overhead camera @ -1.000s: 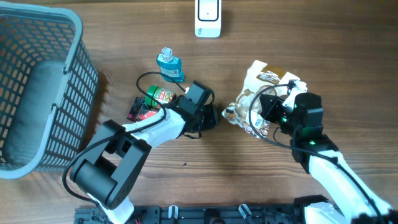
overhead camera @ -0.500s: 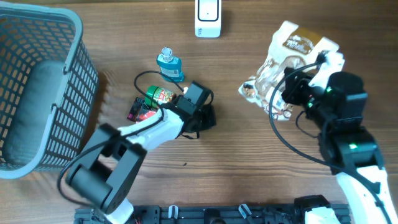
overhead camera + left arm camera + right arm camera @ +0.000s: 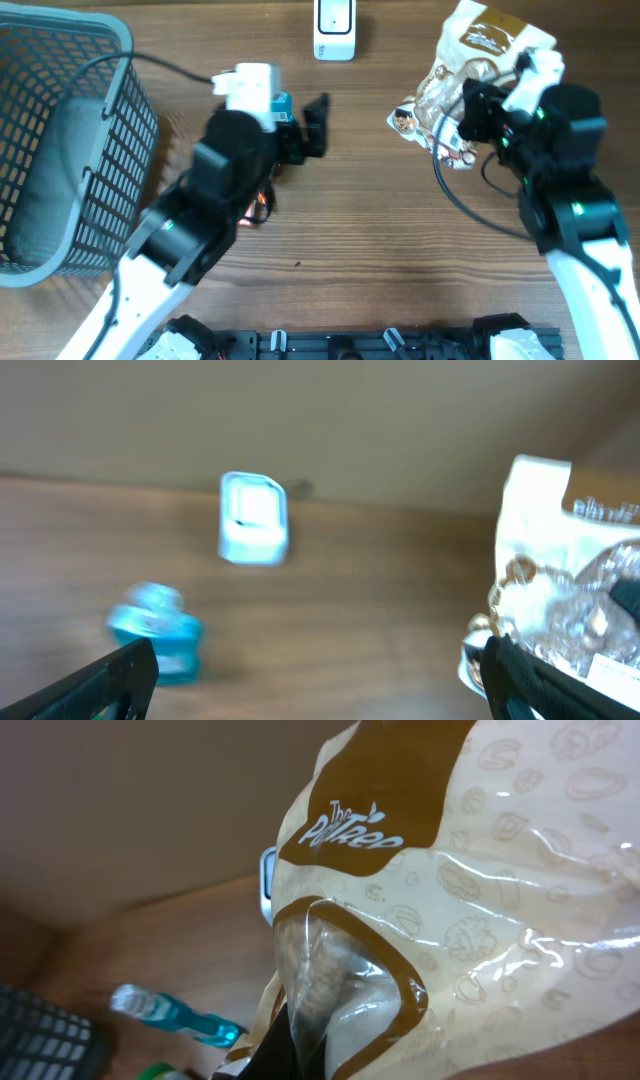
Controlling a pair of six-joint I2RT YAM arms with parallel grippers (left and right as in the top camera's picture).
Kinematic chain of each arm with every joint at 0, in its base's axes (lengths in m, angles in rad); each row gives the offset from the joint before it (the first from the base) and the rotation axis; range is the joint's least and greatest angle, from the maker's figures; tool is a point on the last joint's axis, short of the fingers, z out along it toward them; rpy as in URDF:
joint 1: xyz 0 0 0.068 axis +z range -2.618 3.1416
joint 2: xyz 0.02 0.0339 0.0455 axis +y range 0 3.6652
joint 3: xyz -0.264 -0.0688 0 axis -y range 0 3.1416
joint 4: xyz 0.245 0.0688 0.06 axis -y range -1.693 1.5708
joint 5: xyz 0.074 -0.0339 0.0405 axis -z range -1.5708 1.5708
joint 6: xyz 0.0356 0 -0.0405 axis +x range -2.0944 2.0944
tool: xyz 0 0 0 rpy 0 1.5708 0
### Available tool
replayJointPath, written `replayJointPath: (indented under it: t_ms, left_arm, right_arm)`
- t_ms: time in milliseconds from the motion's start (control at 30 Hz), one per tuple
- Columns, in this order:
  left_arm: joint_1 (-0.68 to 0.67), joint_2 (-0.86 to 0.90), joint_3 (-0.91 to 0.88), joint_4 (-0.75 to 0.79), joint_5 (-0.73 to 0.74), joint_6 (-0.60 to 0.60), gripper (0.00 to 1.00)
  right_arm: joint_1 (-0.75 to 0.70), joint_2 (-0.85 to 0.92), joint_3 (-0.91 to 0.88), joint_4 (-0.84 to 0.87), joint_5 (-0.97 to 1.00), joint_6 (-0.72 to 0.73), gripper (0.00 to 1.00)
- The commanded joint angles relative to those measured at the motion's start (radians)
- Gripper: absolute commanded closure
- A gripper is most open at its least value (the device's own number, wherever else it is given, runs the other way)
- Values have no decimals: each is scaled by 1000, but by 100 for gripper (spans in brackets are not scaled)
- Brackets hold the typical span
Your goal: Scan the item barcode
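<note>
Well, my right claw (image 3: 467, 108) pinches the snack bag (image 3: 485, 45) at two o'clock; my left claw (image 3: 315, 665) stands spread, with the scanner (image 3: 334, 30) at twelve o'clock.

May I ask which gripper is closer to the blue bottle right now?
Left. The left gripper hangs open high above the table on the blue bottle's side; the right gripper is well across the table, shut on the snack bag.
</note>
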Motion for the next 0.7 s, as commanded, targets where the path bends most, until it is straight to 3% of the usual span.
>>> replayJointPath:
  t_ms: [0, 100, 300, 433, 667]
  left_arm:
    - [46, -64, -3, -25, -199, 74, 0]
    - [74, -88, -3, -27, -234, 74, 0]
    - [117, -84, -3, -31, -236, 74, 0]
    - [127, -81, -3, -35, -236, 74, 0]
    - [127, -81, -3, -79, -325, 74, 0]
  right_arm:
    - [8, 122, 108, 32, 32, -73, 95]
    - [51, 232, 214, 57, 146, -143, 95]
    - [192, 484, 447, 159, 474, -418, 95]
    - [246, 632, 496, 377, 650, -672, 95]
    - [283, 811, 497, 784, 683, -947, 95]
